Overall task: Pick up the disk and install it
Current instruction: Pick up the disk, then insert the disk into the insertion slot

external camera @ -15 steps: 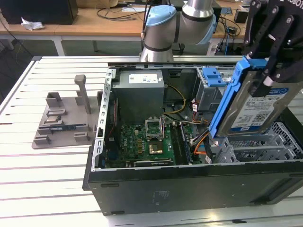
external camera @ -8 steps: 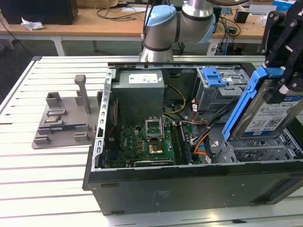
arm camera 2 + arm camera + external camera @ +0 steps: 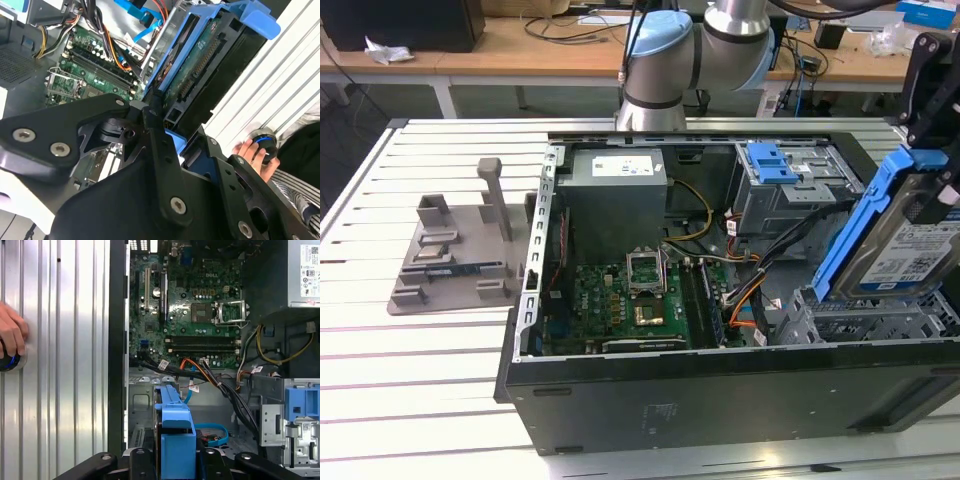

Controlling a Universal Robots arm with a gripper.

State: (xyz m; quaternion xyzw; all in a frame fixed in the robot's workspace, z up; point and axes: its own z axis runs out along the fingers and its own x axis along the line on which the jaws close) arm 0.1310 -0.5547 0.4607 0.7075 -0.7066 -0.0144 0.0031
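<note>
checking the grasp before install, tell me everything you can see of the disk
The disk is a flat silver metal drive with a white-and-blue label, framed by a blue plastic bracket. It is not yet installed: it hangs steeply tilted over the open computer case at the exterior view's right. The end effector clamps its upper end. The second wrist view shows its green circuit-board side and a connector. Whether its low end touches the case, I cannot tell.

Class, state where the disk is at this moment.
At the exterior view's right, the disk hangs tilted in the claw, over the drive cage at that end of the open computer case.
</note>
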